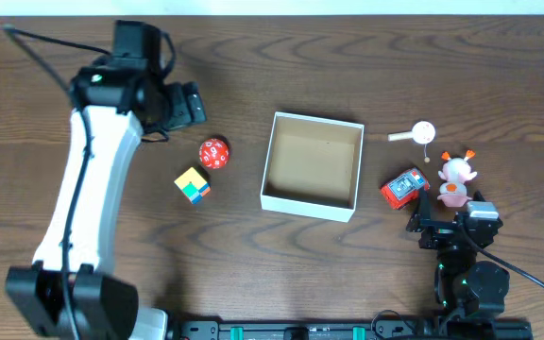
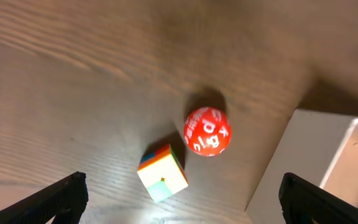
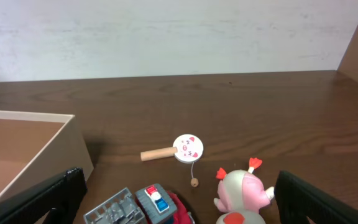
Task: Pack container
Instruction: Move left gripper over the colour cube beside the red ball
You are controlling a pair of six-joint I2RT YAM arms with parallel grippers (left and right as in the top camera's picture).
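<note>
The container point(image 1: 307, 203), a shallow square box w/ white walls and a tan inside, is seen at approx. the middle of the wood table point(image 1: 366, 57), open side up, w/ nothing in it. The left gripper point(image 2: 180, 198) is held above the table left of the box, jaws spread wide, nothing gripped. Below it a red numbered ball point(image 2: 207, 130) and a multicolour cube point(image 2: 162, 173) are seen near each other but apart. The right gripper point(image 3: 182, 202) is likewise wide open and nothing is held. Just ahead of it, right of the box, a red toy car point(image 1: 404, 187) and a pink figure point(image 1: 455, 179) are placed, w/ a small white rattle on a wooden handle point(image 1: 417, 132) beyond them.
</note>
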